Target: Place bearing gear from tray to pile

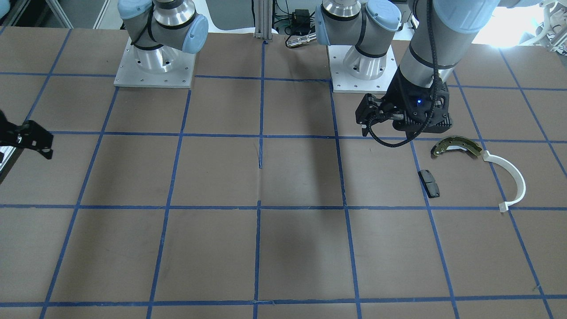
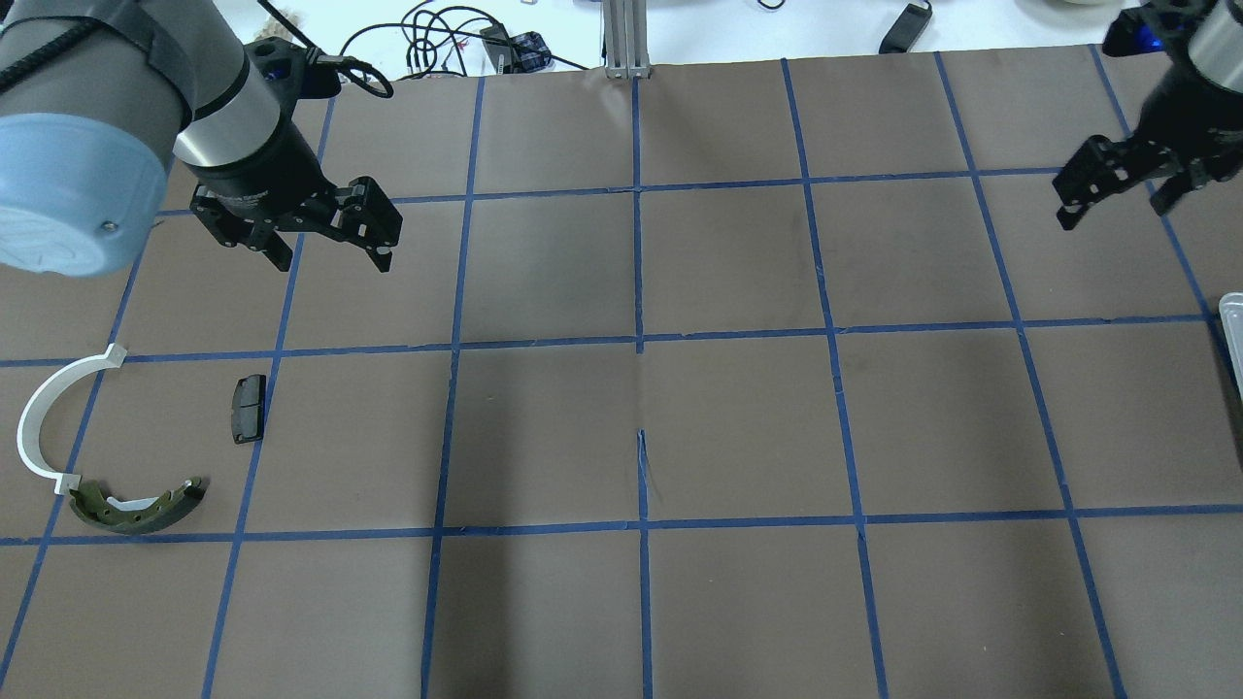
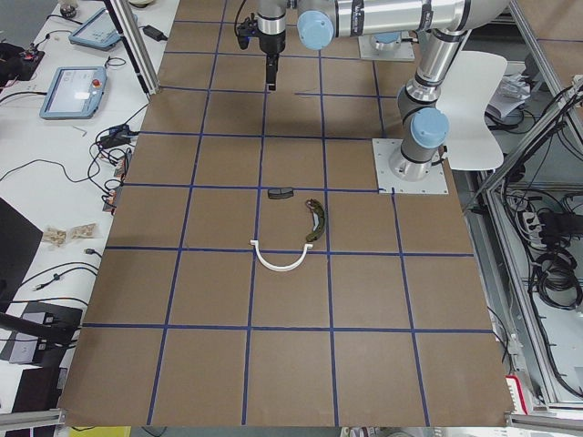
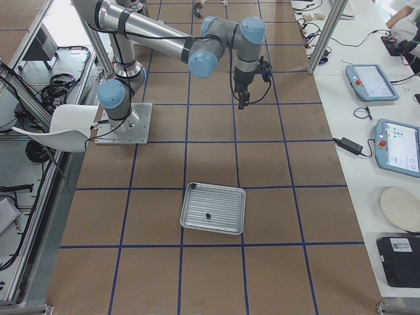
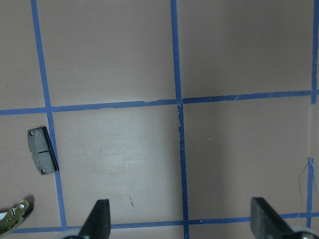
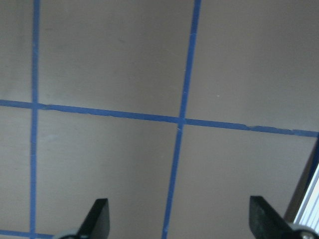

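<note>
Left gripper (image 2: 333, 260) hangs open over bare counter (image 2: 738, 427), off from the pile (image 2: 136, 519); right gripper (image 2: 1112, 209) open too, apart from the tray (image 4: 197, 203) holding the bearing gear (image 4: 207, 214).

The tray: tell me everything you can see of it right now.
The tray is a flat silver-grey metal rectangle with rounded corners, a raised rim and a ribbed floor, with a dark hole in one corner. It lies level on the brown table, nearly filling one blue-taped square on the robot's right. One small dark part sits on its floor; nothing else touches it.
</note>
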